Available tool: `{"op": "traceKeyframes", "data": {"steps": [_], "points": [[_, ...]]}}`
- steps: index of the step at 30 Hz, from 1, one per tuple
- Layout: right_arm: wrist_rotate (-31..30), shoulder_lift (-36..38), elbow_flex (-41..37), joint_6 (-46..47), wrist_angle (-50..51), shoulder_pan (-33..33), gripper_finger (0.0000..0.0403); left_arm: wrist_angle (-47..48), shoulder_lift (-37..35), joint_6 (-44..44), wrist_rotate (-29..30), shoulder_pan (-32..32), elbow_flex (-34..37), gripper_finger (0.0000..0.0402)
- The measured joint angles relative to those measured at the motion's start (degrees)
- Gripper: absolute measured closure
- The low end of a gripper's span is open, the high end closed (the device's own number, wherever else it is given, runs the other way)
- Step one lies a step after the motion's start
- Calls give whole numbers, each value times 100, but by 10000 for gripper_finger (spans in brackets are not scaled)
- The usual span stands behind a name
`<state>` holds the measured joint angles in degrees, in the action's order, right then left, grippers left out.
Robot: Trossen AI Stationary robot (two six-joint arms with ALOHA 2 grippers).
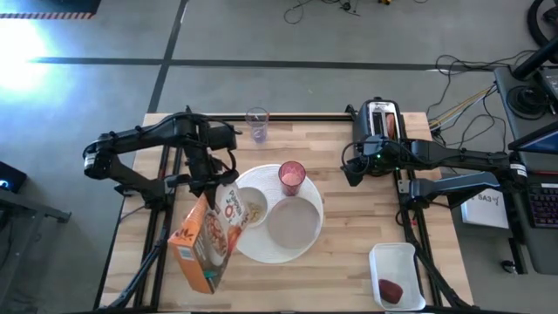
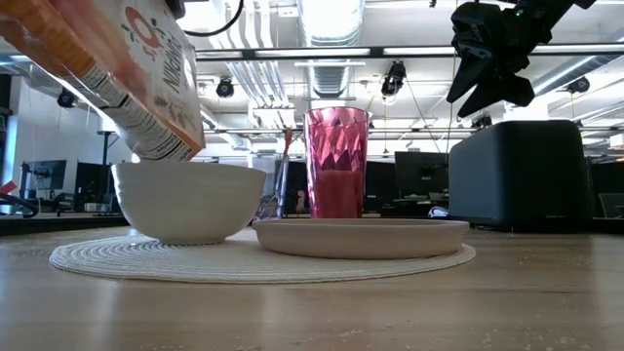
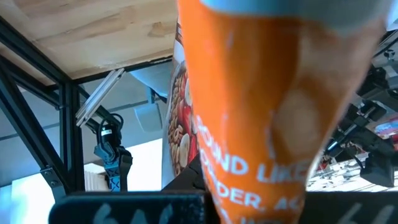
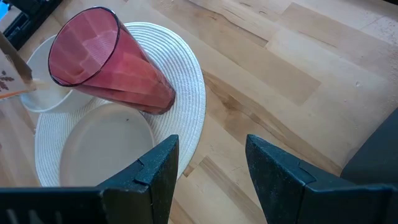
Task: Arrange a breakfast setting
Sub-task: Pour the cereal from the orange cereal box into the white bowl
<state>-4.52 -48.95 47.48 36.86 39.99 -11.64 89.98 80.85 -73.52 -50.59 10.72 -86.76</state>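
The orange cereal box (image 3: 273, 124) carries the only clear print — in the left wrist view large pale capitals run across its orange panel, cut off at the edges, reading roughly "OUND LIKE" over "DER. AC"; beside them is a picture of cereal and red fruit, no words. In the low view the same box shows part of a dark vertical word and a red ring mark; neither reads fully.
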Motion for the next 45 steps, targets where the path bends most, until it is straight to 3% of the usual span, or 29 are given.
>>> {"op": "traceKeyframes", "data": {"steps": [45], "points": [[1, -2, 0, 0, 0, -2, 227, 2, -365, -240, 674, 298, -22, 402]]}}
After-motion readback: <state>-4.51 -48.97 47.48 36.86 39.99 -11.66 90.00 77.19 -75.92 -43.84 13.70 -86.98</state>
